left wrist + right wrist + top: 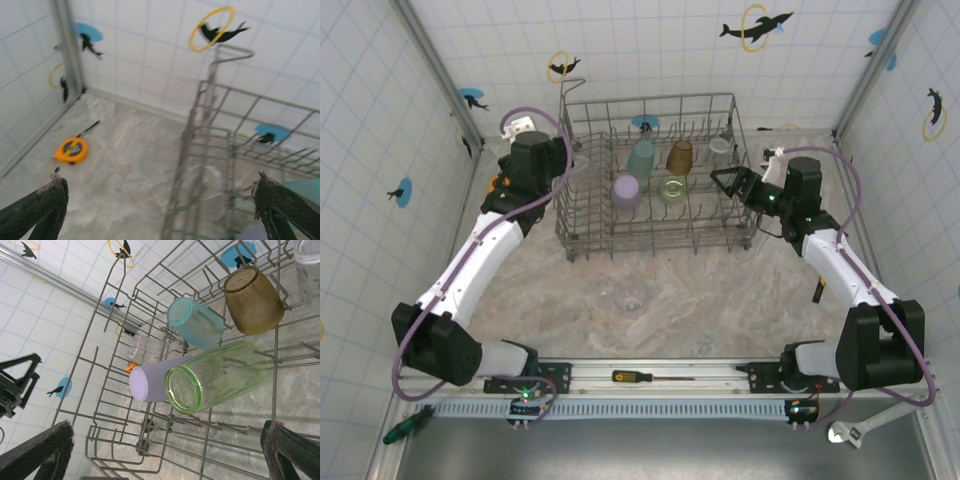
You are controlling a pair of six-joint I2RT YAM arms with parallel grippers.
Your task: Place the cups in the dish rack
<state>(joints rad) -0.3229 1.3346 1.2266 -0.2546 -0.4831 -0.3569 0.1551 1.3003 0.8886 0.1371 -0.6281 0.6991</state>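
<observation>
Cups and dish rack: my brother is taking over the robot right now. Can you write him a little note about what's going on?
Left end effector: open, empty, beside the left wall of the dish rack.
Right end effector: open, empty, at the rack's right end.
Done: lavender cup, teal cup, amber cup and pale green cup are in the rack, plus a clear cup in its far right corner.
To do: a second clear cup sits on the table in front of the rack. A third clear cup is by the rack's left wall; I can't tell if it's inside.
</observation>
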